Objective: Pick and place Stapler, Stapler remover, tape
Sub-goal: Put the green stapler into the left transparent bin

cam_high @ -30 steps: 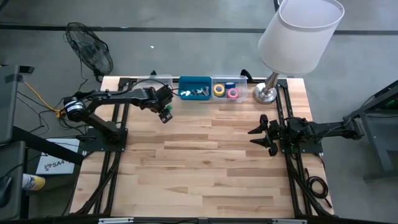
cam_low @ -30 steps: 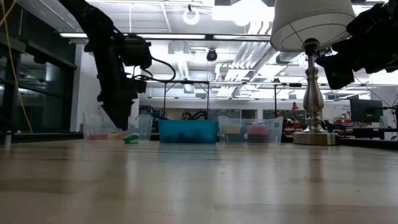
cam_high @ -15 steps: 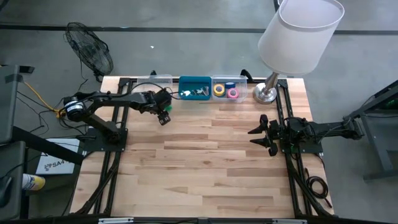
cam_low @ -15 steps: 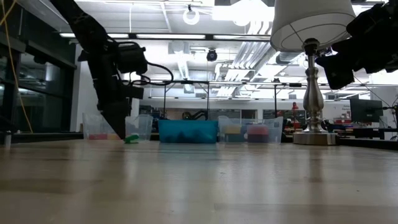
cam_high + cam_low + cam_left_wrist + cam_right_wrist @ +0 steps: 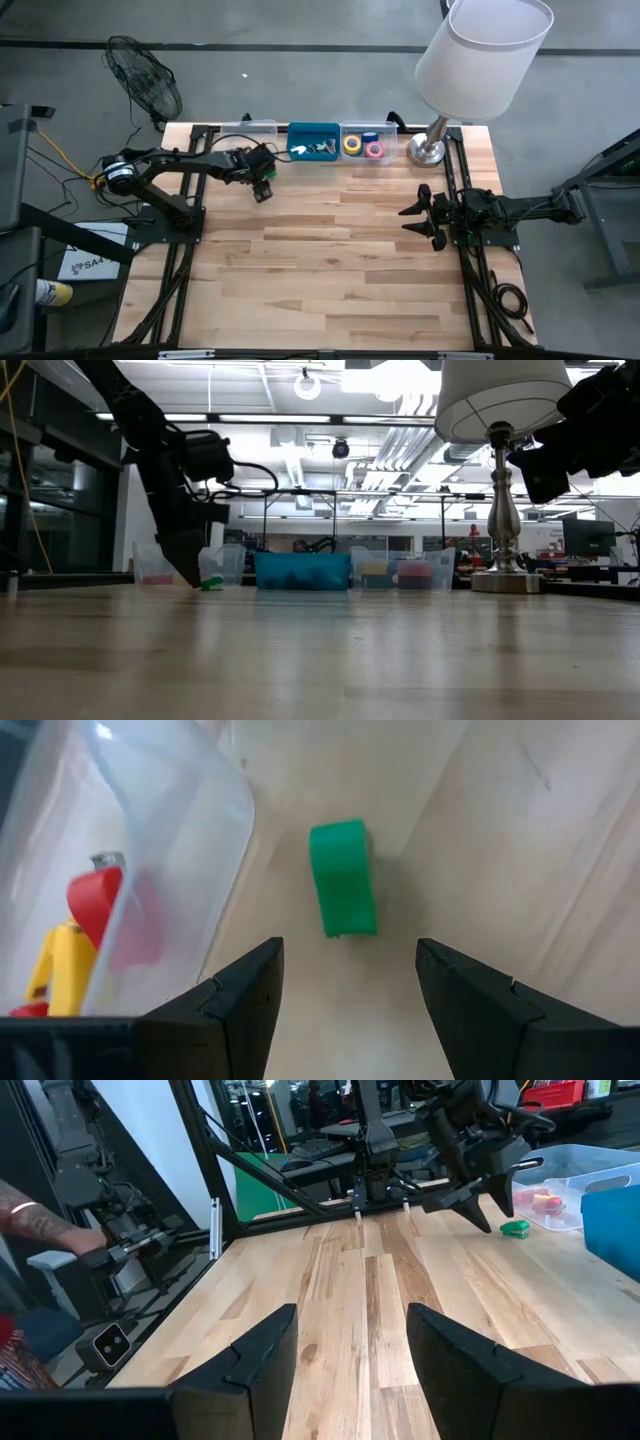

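Left gripper point(image 5: 345, 982) over green stapler remover point(image 5: 342, 878), fingers apart.
Remover lies on table point(image 5: 330, 260) beside clear bin point(image 5: 120, 850); right gripper point(image 5: 412, 212) waits right, fingers apart.

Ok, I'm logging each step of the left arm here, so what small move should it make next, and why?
Probably lower the left end effector straight down around the small green piece and close. Its fingers stand open with the piece lying on the table centred in the gap, just outside the clear bin. The right end effector waits at the table's right edge.
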Tool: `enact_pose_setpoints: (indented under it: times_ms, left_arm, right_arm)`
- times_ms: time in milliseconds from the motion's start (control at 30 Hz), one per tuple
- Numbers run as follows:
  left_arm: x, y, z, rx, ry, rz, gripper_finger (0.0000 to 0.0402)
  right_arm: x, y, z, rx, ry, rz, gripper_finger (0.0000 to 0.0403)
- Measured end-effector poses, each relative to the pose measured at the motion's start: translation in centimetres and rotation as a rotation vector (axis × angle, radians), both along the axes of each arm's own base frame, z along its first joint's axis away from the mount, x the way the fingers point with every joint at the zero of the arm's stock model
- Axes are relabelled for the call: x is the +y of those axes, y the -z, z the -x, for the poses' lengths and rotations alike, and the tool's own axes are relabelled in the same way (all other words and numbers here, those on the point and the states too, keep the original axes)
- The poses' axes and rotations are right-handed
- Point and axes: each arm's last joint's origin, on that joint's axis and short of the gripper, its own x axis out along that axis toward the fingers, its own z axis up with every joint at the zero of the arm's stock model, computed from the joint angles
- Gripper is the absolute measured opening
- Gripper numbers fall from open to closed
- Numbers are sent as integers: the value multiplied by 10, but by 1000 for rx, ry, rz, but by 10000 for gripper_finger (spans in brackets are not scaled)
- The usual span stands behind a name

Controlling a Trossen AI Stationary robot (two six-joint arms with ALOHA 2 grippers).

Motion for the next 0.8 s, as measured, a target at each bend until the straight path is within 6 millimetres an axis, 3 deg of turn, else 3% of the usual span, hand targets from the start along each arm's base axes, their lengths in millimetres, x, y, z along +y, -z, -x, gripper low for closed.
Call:
enact_pose_setpoints:
  times_ms: [800]
  left_arm:
    - [8,16,-14,-42,-2,-26,223]
  right_arm:
    - [0,0,0,0,0,0,181]
